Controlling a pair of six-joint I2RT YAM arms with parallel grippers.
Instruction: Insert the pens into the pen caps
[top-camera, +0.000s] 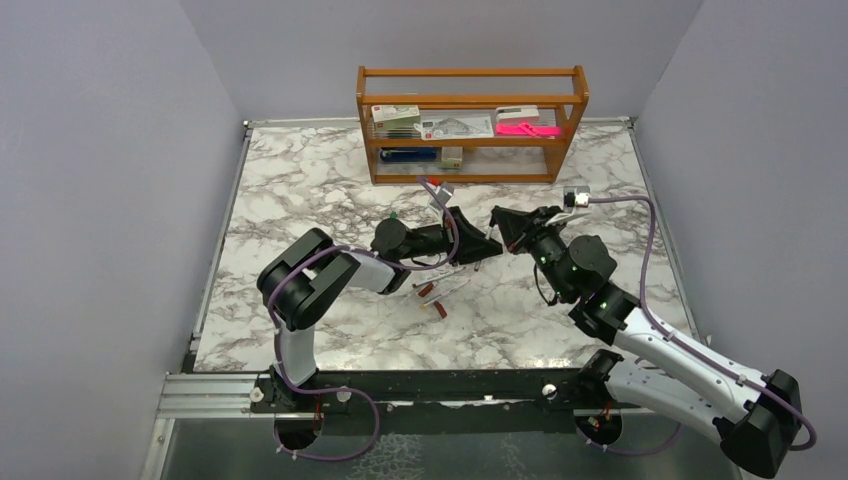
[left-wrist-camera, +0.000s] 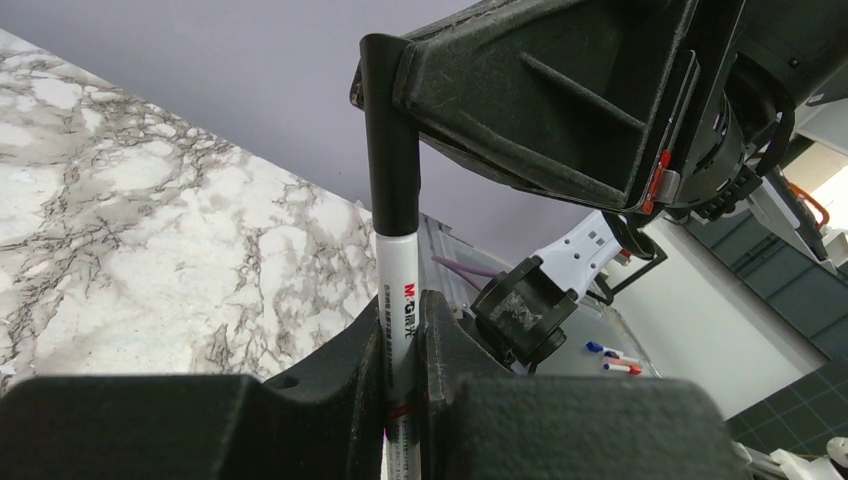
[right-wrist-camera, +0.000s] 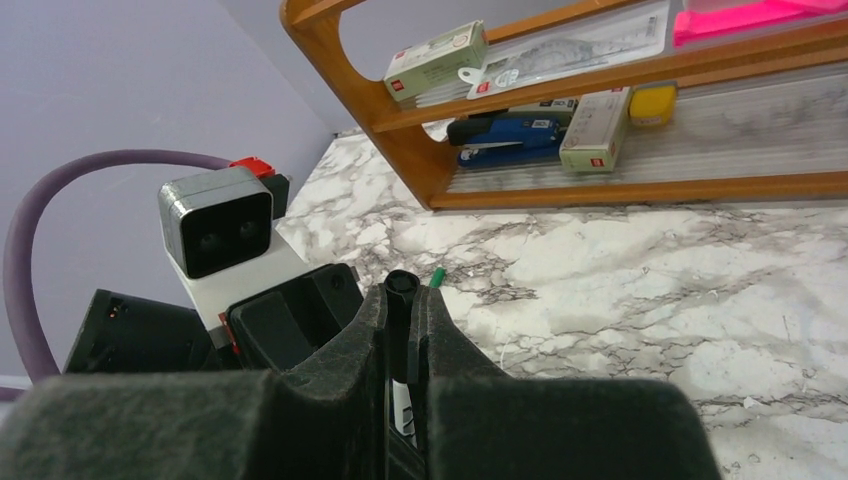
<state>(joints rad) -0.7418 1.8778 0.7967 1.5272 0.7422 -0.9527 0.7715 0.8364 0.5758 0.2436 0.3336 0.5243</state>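
My left gripper (top-camera: 482, 245) and right gripper (top-camera: 508, 230) meet tip to tip above the table's middle. In the left wrist view, the left gripper (left-wrist-camera: 405, 315) is shut on a white pen barrel (left-wrist-camera: 398, 280) topped by a black cap (left-wrist-camera: 390, 140). The right gripper's finger (left-wrist-camera: 520, 100) is pressed against that cap. In the right wrist view, the right gripper (right-wrist-camera: 402, 300) is shut on the black cap (right-wrist-camera: 401, 290), with the white barrel (right-wrist-camera: 402, 400) below it. Other thin pens (top-camera: 452, 284) and two red-brown caps (top-camera: 427, 291) lie below the grippers. A green cap (top-camera: 396, 214) lies near the left arm.
A wooden shelf (top-camera: 470, 75) stands at the back and holds boxes, a blue stapler (right-wrist-camera: 510, 135) and a flat pink object (top-camera: 527, 129). The left wrist's camera block (right-wrist-camera: 215, 228) sits close to my right gripper. The marble table (top-camera: 300, 190) is walled on three sides.
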